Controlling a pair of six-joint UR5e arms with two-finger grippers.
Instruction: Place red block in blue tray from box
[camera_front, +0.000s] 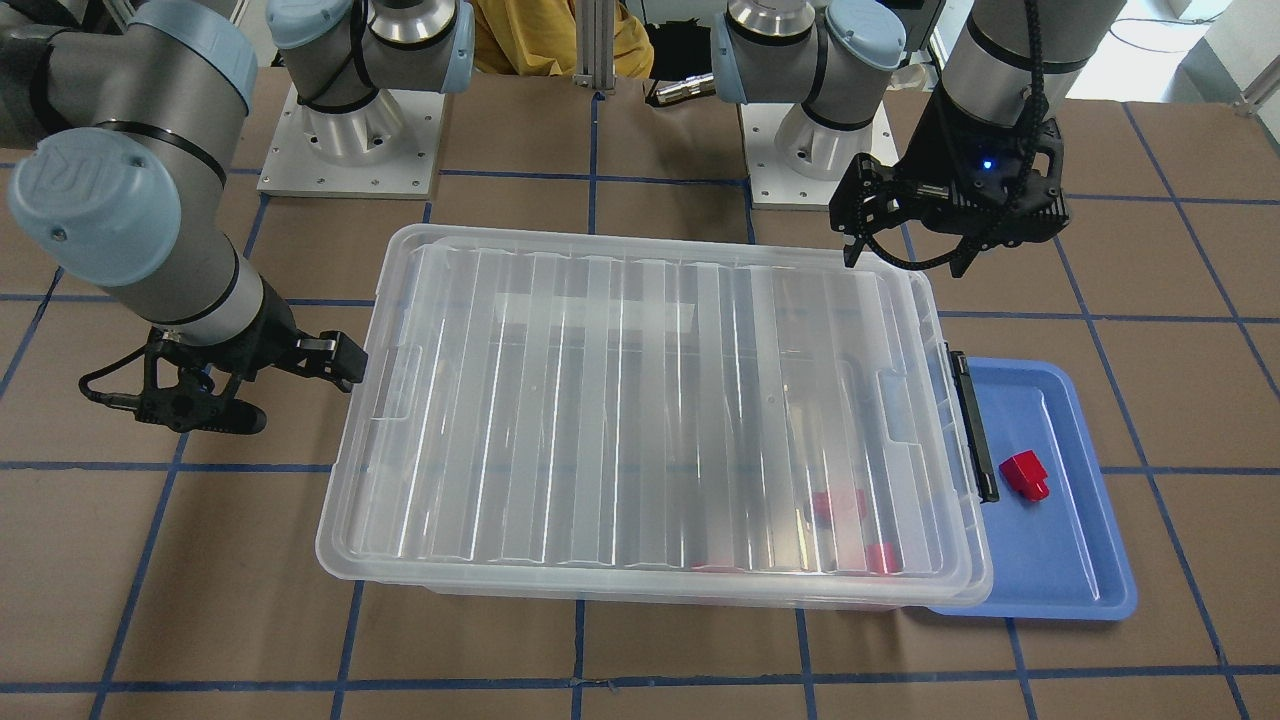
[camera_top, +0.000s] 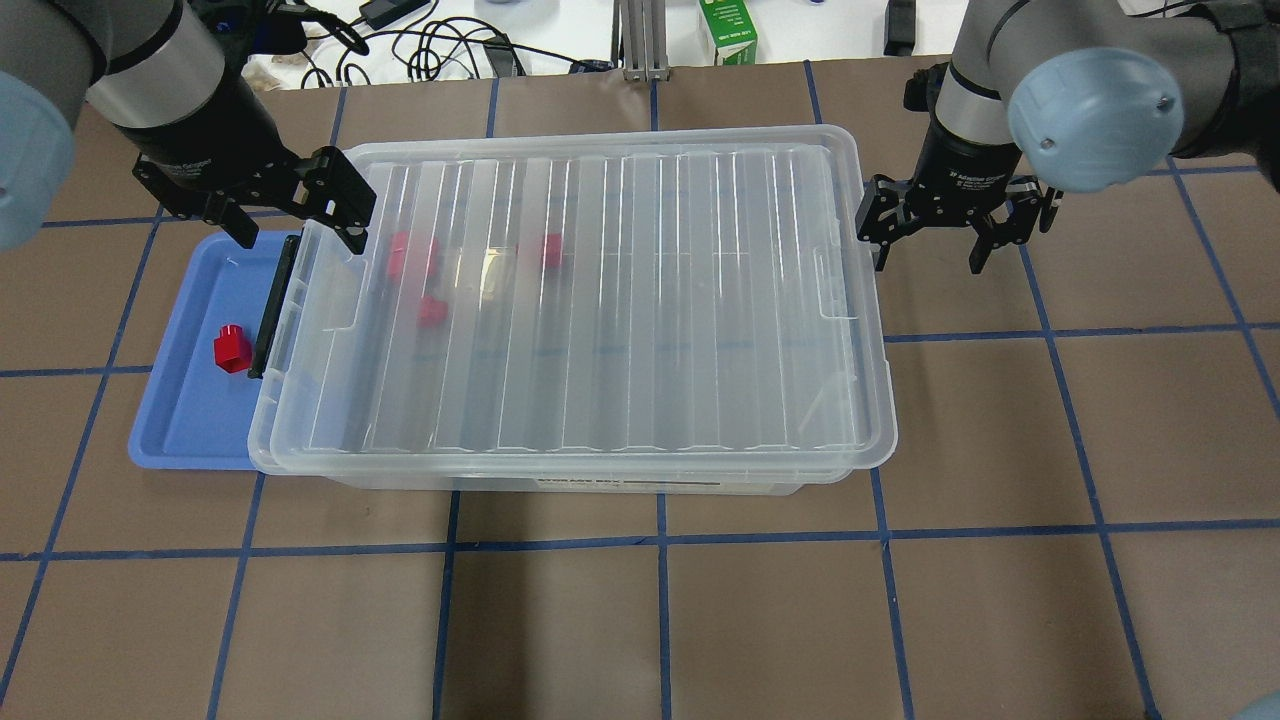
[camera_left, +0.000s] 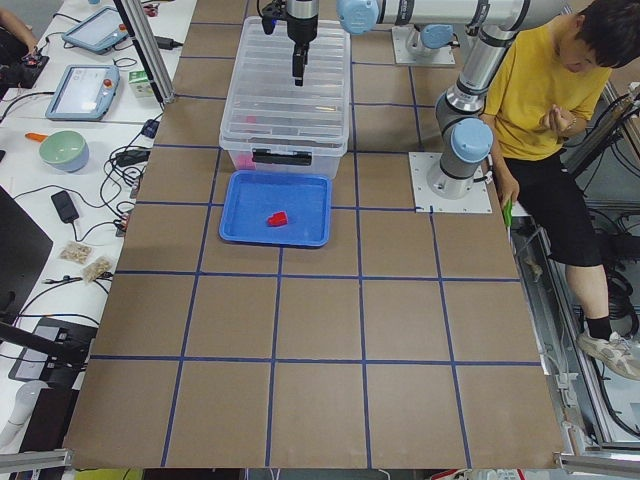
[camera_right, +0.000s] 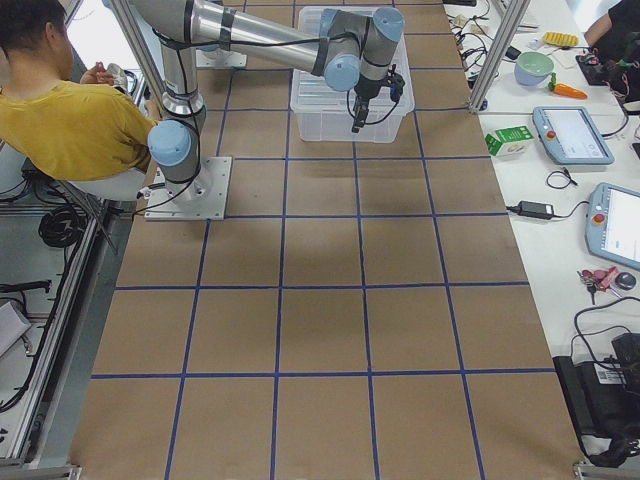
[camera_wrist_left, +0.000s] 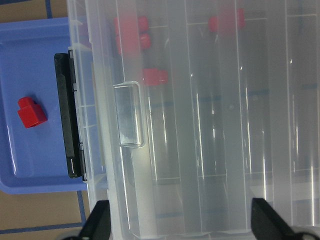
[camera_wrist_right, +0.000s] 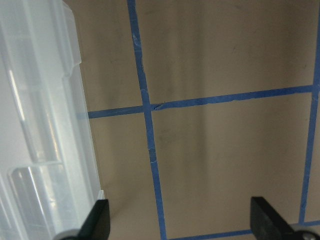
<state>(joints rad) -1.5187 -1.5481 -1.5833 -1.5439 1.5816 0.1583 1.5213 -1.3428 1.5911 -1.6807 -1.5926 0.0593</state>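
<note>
glossy red stubbed plastic block (camera_top: 231, 348) lies in shallow blue plastic tray (camera_top: 180, 430), 9 o'clock of ribbed clear box (camera_top: 600, 300); left hand (camera_top: 295, 225), right hand (camera_top: 928, 255) apart.

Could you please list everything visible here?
Box: one, clear, lidded, table centre.
Latch: one, black, box's tray end.
Tray: one, blue, at the box's end.
Red block: one, red, in the tray.
Other blocks: at least three, red, inside the box.
Table: one, brown, blue tape grid.
Person: one, yellow shirt, beside the table.
Left gripper: one, black, open, above the box's tray end.
Right gripper: one, black, open, beside the box's other end.
</note>
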